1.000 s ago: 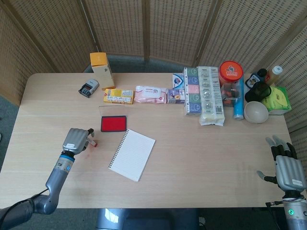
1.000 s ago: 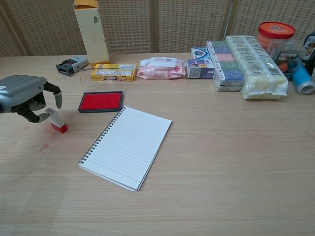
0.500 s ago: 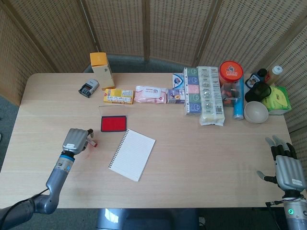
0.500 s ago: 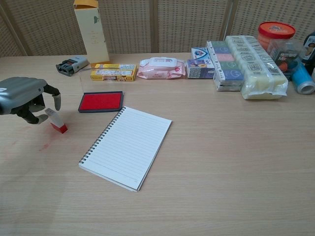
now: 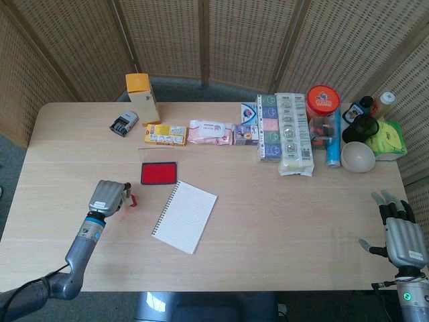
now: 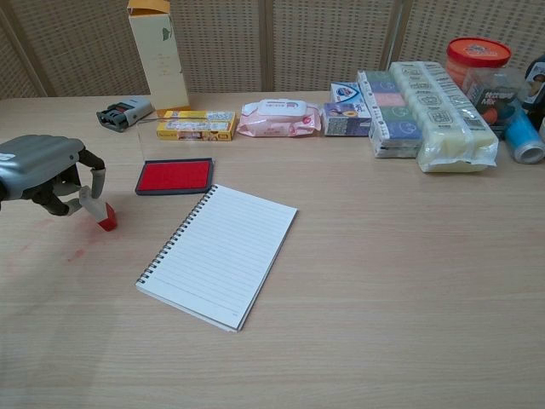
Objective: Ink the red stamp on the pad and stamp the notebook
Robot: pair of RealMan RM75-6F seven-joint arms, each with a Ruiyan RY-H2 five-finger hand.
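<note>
Stamp (image 6: 103, 215) pinched in left hand (image 6: 47, 173), tilted, red end at table, off pad. Pad (image 6: 174, 176) just right of hand, notebook (image 6: 220, 252) beyond; page blank. Inking, stamping both pending. Right hand (image 5: 401, 231) far off, fingers spread, empty.
</note>
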